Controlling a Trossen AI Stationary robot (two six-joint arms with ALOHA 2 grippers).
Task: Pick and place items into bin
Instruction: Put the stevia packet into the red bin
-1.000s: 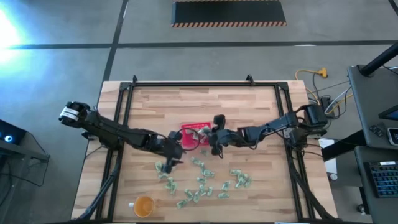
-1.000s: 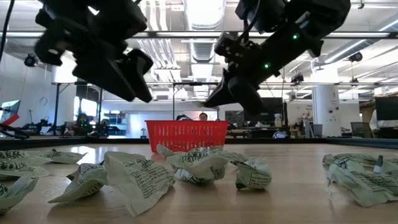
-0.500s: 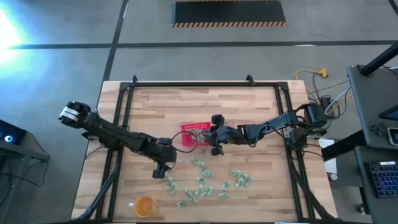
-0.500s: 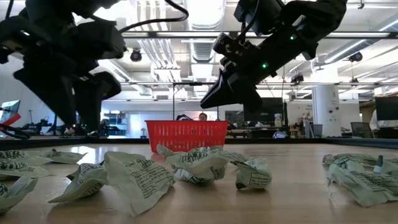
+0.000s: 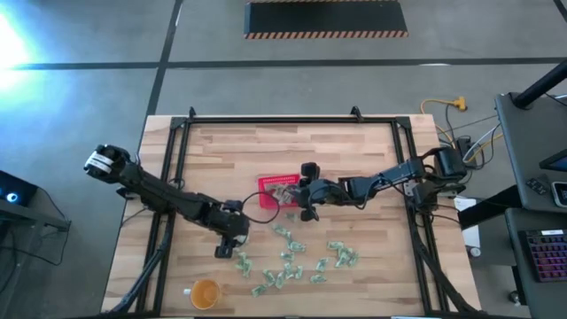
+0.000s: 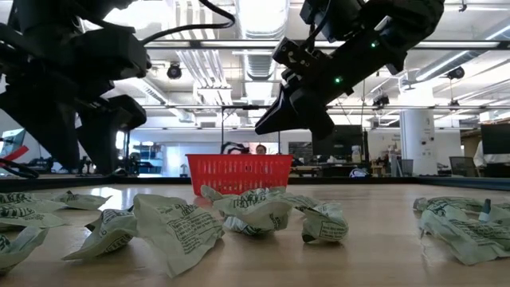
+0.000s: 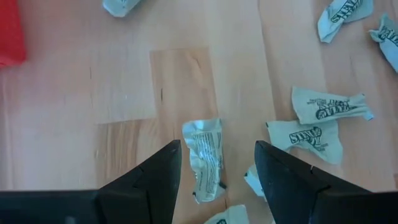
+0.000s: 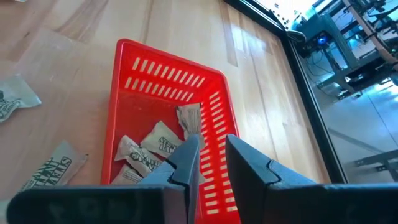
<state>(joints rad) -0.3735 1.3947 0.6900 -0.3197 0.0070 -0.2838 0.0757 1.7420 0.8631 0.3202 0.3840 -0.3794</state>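
High view, packet sort | left pincer [image 7: 216, 163] spread wide, straddling one packet [image 7: 205, 158] on the bench [image 5: 354, 159], placed for a pick, nothing gripped | right pincer [image 8: 208, 160] parted over the red basket [image 8: 214, 102], placed for a drop; several packets inside | loose packets [image 5: 292, 257] lie near of basket | print unreadable
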